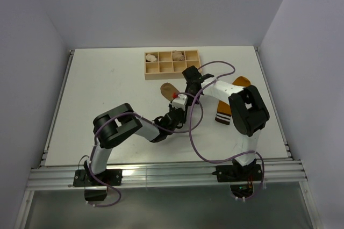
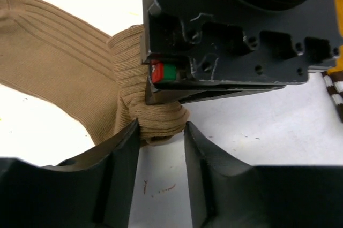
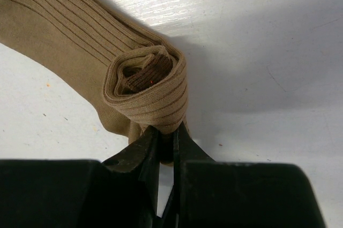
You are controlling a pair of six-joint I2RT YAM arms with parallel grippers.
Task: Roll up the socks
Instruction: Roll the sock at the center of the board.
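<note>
The tan-brown sock (image 1: 167,88) lies mid-table, its near end wound into a roll (image 3: 144,83) with the dark brown part at the core. My right gripper (image 3: 167,134) is shut on the roll's outer layer, pinching a fold of fabric. From the opposite side my left gripper (image 2: 161,129) has its two fingertips pressed against the bunched end of the same sock (image 2: 161,121). In the top view the right gripper (image 1: 187,92) and the left gripper (image 1: 176,105) meet over the sock. The mustard-orange sock (image 1: 242,83) lies flat to the right, its striped cuff (image 1: 223,117) nearer me.
A wooden compartment tray (image 1: 156,69) stands at the back, with pale fabric bundles in its far cells. Purple cables (image 1: 196,132) loop between the arms. The right gripper's black body (image 2: 230,24) fills the top of the left wrist view.
</note>
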